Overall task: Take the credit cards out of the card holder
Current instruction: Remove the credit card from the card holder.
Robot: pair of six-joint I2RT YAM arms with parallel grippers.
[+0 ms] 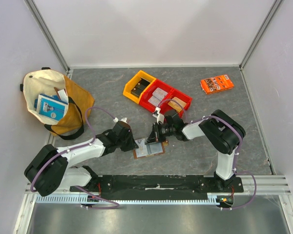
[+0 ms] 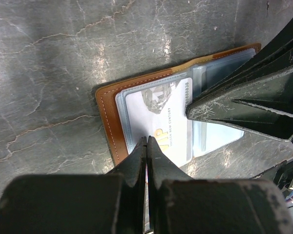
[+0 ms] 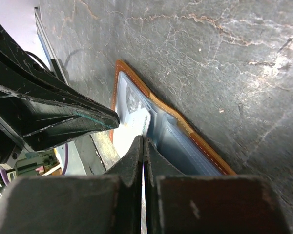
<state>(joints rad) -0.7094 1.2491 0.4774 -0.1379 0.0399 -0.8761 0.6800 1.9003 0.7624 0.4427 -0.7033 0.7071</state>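
My top camera looks down from behind arm bases point(image 1: 156, 184), far; both wrist cameras close, opposite sides, all sharing card holder point(image 2: 110, 122)

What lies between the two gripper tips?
In the left wrist view, a white card in the open card holder fills the gap between the left gripper and the right gripper.

Card holder point(image 2: 110, 122) — stitched tan leather (glossy clear sleeves); table point(image 2: 49, 58) — matt veined stone-look.

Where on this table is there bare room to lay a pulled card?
Bare table lies between the tote bag and the bins, and in the far right corner around the orange packet. It is crowded at the card holder, where the left gripper and right gripper, both shut, meet.
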